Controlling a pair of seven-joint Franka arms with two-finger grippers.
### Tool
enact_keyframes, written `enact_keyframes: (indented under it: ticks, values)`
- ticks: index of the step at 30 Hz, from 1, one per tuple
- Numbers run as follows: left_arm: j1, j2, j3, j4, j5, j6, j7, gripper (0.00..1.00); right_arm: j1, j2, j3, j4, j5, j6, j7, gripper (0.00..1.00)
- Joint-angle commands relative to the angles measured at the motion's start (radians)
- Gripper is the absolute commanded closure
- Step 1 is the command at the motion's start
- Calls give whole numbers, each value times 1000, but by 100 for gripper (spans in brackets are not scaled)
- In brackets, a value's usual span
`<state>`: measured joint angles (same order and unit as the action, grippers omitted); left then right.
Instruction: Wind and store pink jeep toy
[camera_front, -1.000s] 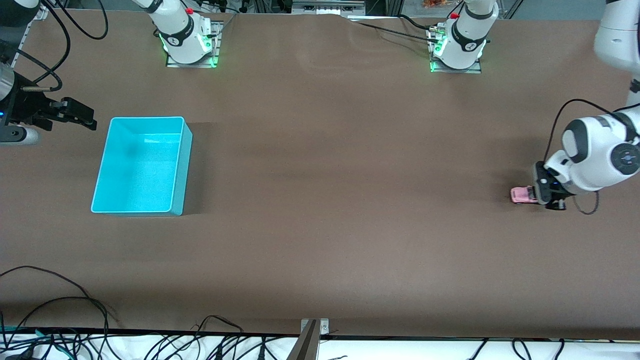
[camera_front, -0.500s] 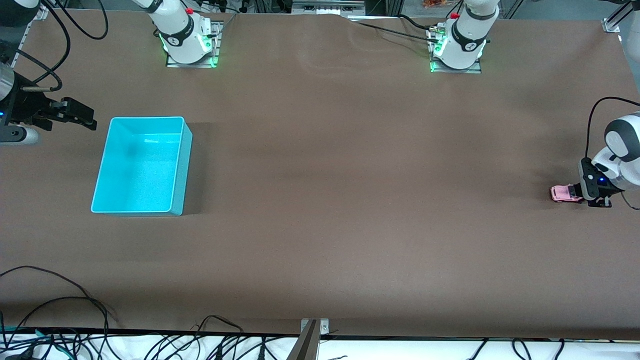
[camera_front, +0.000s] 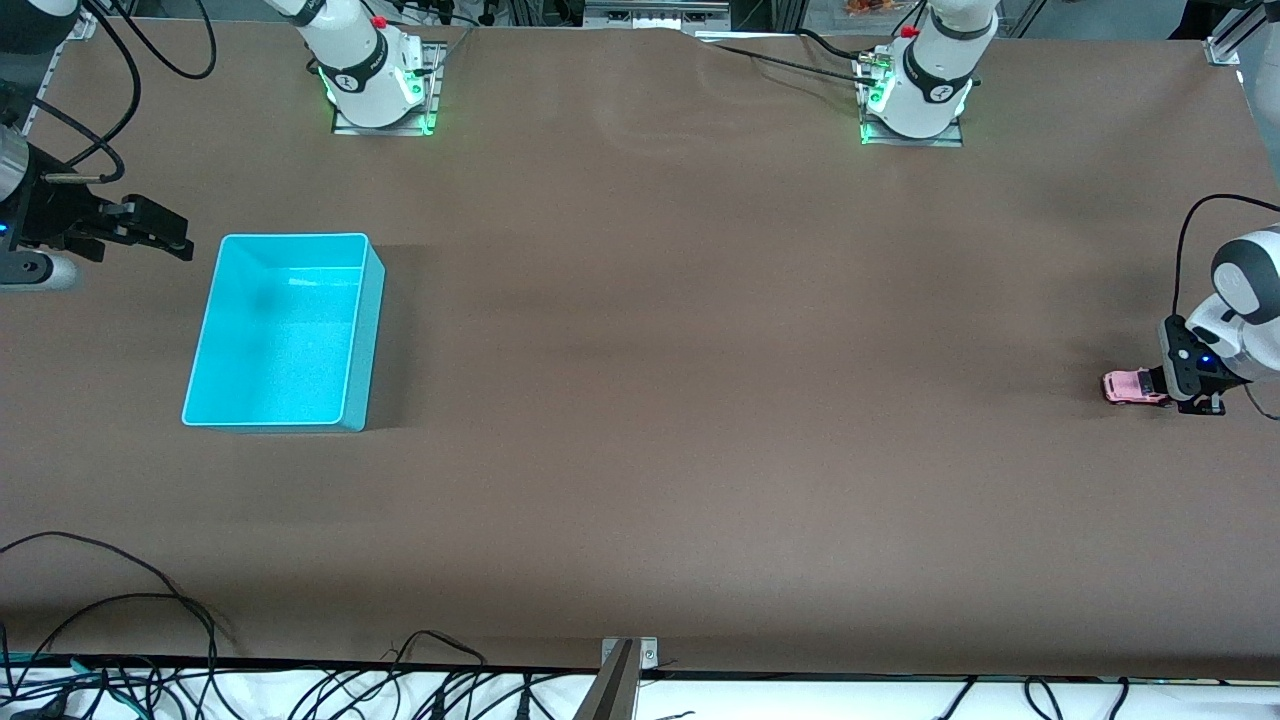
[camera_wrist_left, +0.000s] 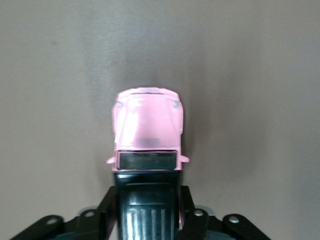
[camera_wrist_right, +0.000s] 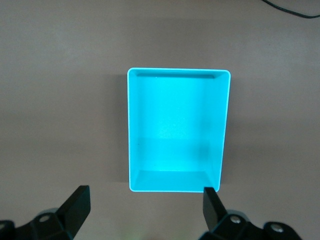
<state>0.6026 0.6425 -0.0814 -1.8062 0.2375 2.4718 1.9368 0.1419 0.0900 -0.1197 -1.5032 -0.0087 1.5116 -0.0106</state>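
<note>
pink jeep toy (camera_wrist_left: 147, 132) on bench (camera_front: 700, 450) at left arm's end, wheels down for winding | left gripper (camera_front: 1165, 383) opening around its rear | right gripper (camera_front: 165, 235) spread wide, waiting beside cyan bin (camera_front: 345, 330)

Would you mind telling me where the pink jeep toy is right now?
In the front view the pink jeep toy sits on the table at the left arm's end, its rear between the left gripper's fingers.

Even overhead light, soft shadow beside the cyan bin (camera_front: 285, 330), wrist views sharp, slightly dim.
</note>
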Motion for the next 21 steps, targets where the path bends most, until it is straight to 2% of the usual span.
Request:
enact_keyframes:
  ticks: [1, 15, 21]
  values:
    - [9, 30, -8, 18, 13, -54, 13, 0, -5, 1, 3, 11, -7, -2, -5, 0]
    - [2, -144, -83, 18, 14, -326, -139, 0, -5, 2, 3, 11, -7, -1, -5, 0]
    - [2, -216, -136, 18, 13, -450, -264, 0, -5, 2, 3, 11, -7, -2, -5, 0]
